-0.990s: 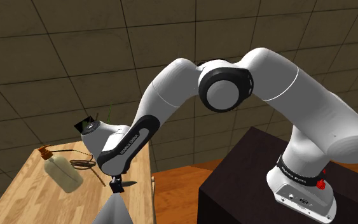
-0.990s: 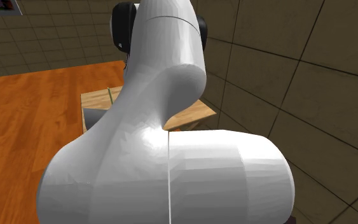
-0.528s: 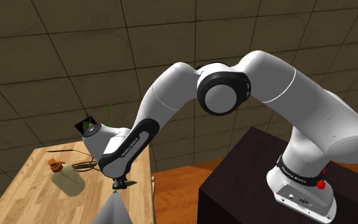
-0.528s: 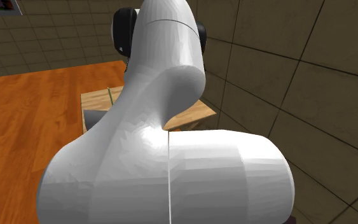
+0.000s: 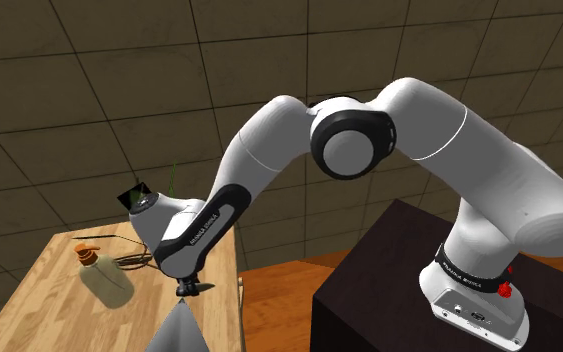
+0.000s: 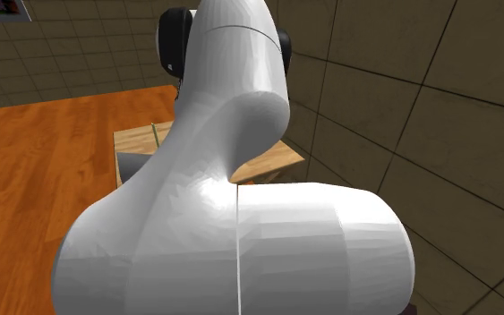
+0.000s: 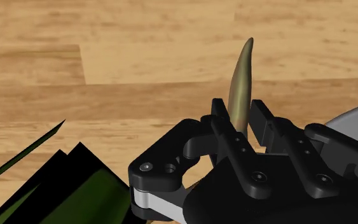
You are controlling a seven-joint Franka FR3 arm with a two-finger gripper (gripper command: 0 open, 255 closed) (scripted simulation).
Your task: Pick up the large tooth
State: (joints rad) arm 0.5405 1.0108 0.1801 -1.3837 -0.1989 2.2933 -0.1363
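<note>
Robot arm rose from its stand at the shoulder view's lower right, bent at the elbow and sloped down to the left, wrist low over the wooden tabletop. Its jaws pointed downward, clenched on the base of the large tooth. Olive-tan and curved, the tooth stood between the fingers, long axis in line with them, sharp tip pointing away from the hand. Pale bottle sat near, to the left.
</note>
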